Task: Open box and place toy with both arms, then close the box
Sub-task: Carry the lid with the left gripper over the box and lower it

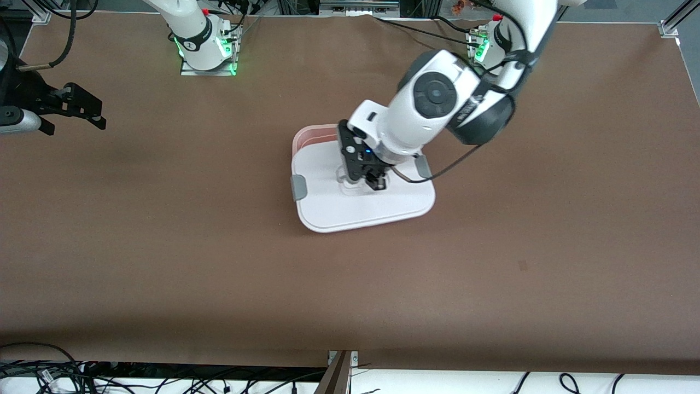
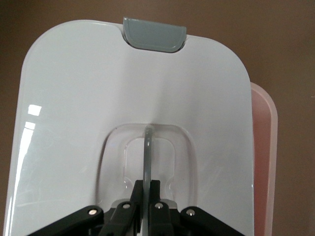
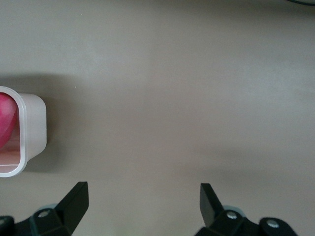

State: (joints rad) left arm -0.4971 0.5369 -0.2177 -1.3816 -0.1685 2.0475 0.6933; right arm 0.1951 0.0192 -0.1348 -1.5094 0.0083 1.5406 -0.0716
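The white lid with its two grey clips is held in the air above the pink box, shifted toward the front camera so the box's rim shows at the lid's farther edge. My left gripper is shut on the lid's centre handle. The left wrist view shows the lid, one clip and the pink rim beside it. My right gripper is open and empty over bare table at the right arm's end. The right wrist view shows its gripper, a box corner and the pink toy inside.
Brown table all around the box. The arm bases stand at the table's edge farthest from the front camera. Cables lie along the edge nearest to that camera.
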